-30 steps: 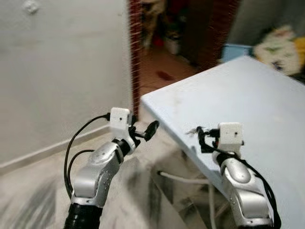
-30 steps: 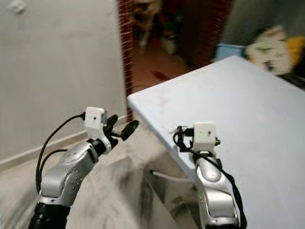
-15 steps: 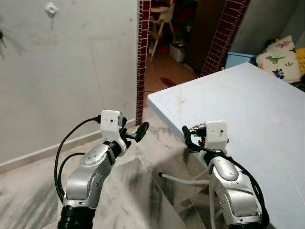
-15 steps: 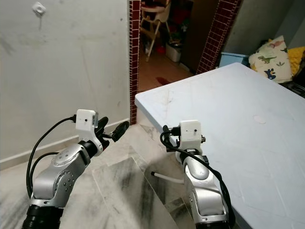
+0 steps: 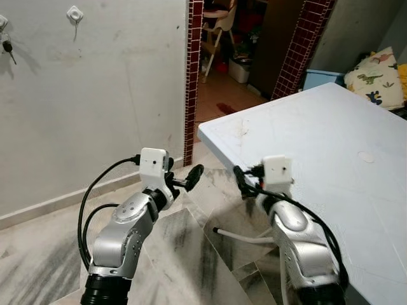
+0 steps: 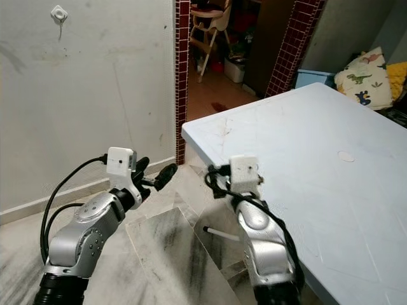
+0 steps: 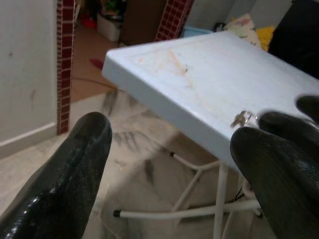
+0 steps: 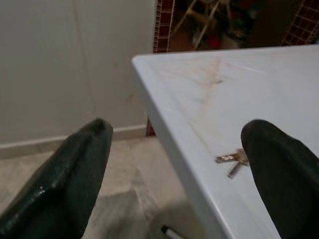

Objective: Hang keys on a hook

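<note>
The robot is facing the corner of a pale blue table [image 5: 331, 136] beside a white wall [image 5: 95, 95], with both arms raised over the marble floor [image 5: 191, 254]. The left gripper [image 5: 186, 178] is hovering off the table's corner with its fingers [image 7: 75, 169] spread and grasping nothing. The right gripper [image 5: 245, 181] is hanging at the table's near edge, its fingers [image 8: 70, 174] likewise released and empty. The keys [image 8: 233, 159] are lying flat on the tabletop close to that edge, just beside one right fingertip but not touching it. A hook [image 5: 75, 13] is sitting high on the wall, well apart from both grippers, and another hook [image 5: 3, 24] at the far left is already carrying a dark key [image 5: 9, 48].
</note>
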`<state>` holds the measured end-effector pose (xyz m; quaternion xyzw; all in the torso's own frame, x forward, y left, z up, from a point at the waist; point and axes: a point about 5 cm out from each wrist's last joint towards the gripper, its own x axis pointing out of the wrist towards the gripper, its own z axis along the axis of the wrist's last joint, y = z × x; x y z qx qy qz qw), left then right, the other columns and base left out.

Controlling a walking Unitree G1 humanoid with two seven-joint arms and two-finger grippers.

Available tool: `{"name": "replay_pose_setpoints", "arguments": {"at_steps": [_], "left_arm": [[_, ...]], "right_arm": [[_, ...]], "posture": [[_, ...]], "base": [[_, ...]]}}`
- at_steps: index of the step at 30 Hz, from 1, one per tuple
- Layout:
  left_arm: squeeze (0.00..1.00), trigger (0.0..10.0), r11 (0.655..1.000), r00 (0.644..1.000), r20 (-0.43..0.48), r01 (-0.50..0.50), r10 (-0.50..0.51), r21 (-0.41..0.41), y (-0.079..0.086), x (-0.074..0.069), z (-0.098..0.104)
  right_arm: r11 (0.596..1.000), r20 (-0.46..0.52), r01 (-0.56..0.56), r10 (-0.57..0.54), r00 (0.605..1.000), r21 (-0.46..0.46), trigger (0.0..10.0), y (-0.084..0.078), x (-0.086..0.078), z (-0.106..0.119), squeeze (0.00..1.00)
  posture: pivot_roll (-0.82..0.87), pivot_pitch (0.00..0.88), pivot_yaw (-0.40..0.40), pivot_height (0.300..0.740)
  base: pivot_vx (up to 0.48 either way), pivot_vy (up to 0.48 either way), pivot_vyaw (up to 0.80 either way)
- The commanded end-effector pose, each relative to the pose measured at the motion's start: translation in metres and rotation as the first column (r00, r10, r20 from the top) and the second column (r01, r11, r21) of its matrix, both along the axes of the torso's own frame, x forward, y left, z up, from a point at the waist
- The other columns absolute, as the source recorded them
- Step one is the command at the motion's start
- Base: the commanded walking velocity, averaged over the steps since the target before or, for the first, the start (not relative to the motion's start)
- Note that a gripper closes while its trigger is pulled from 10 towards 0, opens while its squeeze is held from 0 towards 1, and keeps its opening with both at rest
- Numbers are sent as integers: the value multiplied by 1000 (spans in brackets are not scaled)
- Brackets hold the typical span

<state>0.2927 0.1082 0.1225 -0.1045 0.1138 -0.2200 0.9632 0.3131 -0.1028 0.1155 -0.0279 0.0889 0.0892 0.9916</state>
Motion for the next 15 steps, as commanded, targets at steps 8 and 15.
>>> {"name": "replay_pose_setpoints", "arguments": {"at_steps": [8, 15], "left_arm": [[0, 10000, 997, 998, -58, 33, -29, 73, 7, -27, -15], [0, 10000, 996, 997, -63, 37, -32, 79, 7, -32, -16]], "right_arm": [[980, 3, 199, -199, 980, -7, 10000, -21, 22, 0, 0], [951, -103, 306, -302, 948, 29, 10000, -31, 23, -20, 0]], "posture": [[158, 0, -84, 740], [171, 0, -88, 740]], "base": [[0, 0, 0], [0, 0, 0]]}}
